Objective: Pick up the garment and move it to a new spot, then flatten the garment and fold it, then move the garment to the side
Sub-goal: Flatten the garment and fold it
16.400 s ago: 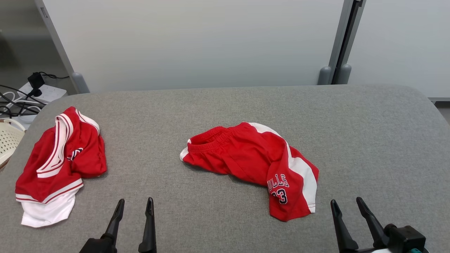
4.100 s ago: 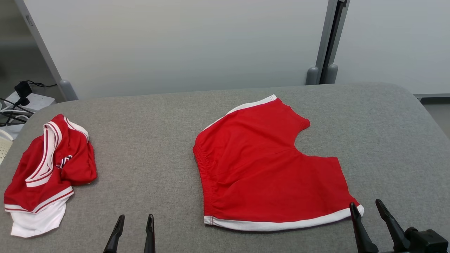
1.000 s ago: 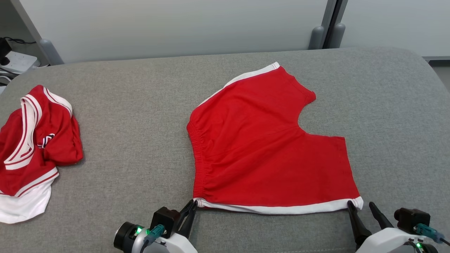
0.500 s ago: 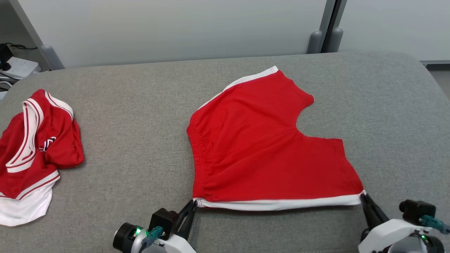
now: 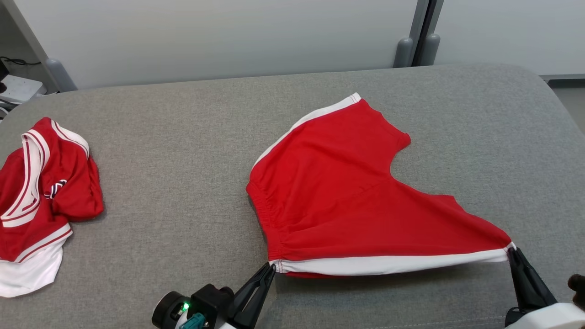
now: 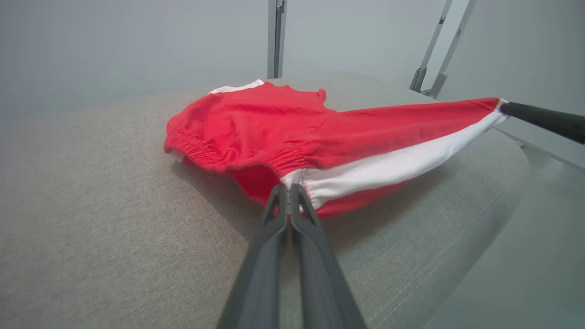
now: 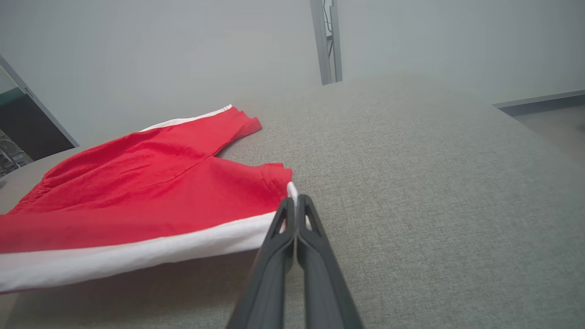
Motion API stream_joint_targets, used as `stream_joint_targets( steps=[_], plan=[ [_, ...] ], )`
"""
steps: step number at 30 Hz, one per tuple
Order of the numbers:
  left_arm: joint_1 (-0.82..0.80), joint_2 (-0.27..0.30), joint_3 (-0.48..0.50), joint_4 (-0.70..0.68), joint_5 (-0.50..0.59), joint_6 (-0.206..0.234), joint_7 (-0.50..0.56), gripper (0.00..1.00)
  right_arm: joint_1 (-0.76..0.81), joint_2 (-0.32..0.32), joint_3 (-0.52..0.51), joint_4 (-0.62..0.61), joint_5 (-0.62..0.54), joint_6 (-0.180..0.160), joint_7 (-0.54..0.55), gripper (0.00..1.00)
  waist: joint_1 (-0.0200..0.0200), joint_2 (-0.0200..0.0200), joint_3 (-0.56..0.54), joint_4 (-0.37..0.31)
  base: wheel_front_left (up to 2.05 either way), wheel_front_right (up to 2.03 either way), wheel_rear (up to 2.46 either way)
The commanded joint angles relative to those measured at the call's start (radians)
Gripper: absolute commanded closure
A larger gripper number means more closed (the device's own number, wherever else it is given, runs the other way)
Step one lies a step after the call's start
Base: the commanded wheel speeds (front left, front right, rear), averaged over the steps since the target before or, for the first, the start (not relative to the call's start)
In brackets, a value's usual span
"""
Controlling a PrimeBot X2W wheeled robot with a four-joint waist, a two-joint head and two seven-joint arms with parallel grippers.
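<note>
The garment (image 5: 347,201) is a pair of red shorts with a white side stripe, spread on the grey padded table (image 5: 183,151). My left gripper (image 5: 273,266) is shut on the near waistband corner, seen close in the left wrist view (image 6: 289,188). My right gripper (image 5: 511,250) is shut on the near leg-hem corner, pinched white edge showing in the right wrist view (image 7: 295,201). The near white-striped edge (image 6: 388,167) hangs taut between the two grippers, lifted off the table. The far leg (image 5: 356,119) still lies flat.
A second red and white garment (image 5: 41,201) lies crumpled at the table's left edge. A pale wall panel with grey posts (image 5: 411,45) stands behind the table. Cables and a power strip (image 5: 13,87) sit beyond the far left corner.
My right gripper has shut on the hem corner and pulled it right and up. The near edge of the shorts has lifted and stretched. The left gripper has shut on its corner.
</note>
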Motion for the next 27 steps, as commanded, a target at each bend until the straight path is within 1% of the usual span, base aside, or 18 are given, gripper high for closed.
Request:
stream_joint_targets(
  steps=[1,5,8,11,13,16,19,24,27],
  plan=[
    [-0.013,0.015,0.028,-0.052,-0.006,-0.005,0.007,1.0,0.008,-0.025,0.002,-0.035,-0.012,0.0,-0.006,1.0,0.0,0.0,0.001,0.003,0.0,0.0,0.0],
    [0.035,0.052,0.024,-0.198,-0.037,-0.012,0.087,1.0,0.065,-0.029,-0.036,-0.113,-0.037,0.0,0.009,1.0,0.0,0.0,0.007,0.008,0.0,0.0,0.0],
    [0.065,0.058,0.024,-0.285,-0.099,-0.02,0.144,1.0,0.11,-0.019,-0.053,-0.203,-0.007,0.0,0.062,1.0,0.0,0.0,0.011,0.017,0.0,0.0,0.0],
    [0.078,0.06,0.032,-0.324,-0.16,-0.027,0.176,1.0,0.12,-0.014,-0.083,-0.275,0.001,0.0,0.127,1.0,0.0,0.0,0.021,0.02,0.0,0.0,0.0],
    [0.068,0.046,0.036,-0.321,-0.207,-0.032,0.187,1.0,0.094,-0.006,-0.117,-0.283,-0.016,0.0,0.162,1.0,0.0,0.0,0.032,0.025,0.0,0.0,0.0],
    [0.02,0.014,0.027,-0.294,-0.273,-0.04,0.206,1.0,0.021,0.017,-0.153,-0.245,-0.054,0.0,0.207,1.0,0.0,0.0,0.053,0.041,0.0,0.0,0.0],
    [-0.05,-0.022,0.021,-0.243,-0.341,-0.046,0.221,1.0,-0.089,0.029,-0.176,-0.178,-0.099,0.0,0.236,1.0,0.0,0.0,0.078,0.059,0.0,0.0,0.0],
    [-0.18,-0.064,0.03,-0.127,-0.441,-0.049,0.234,1.0,-0.298,0.03,-0.195,-0.037,-0.167,0.0,0.232,1.0,0.0,0.0,0.118,0.091,0.0,0.0,0.0],
    [-0.243,-0.081,0.049,-0.053,-0.511,-0.047,0.236,1.0,-0.411,0.028,-0.175,0.058,-0.184,0.0,0.235,1.0,0.0,0.0,0.14,0.112,0.0,0.0,0.0]
  ],
)
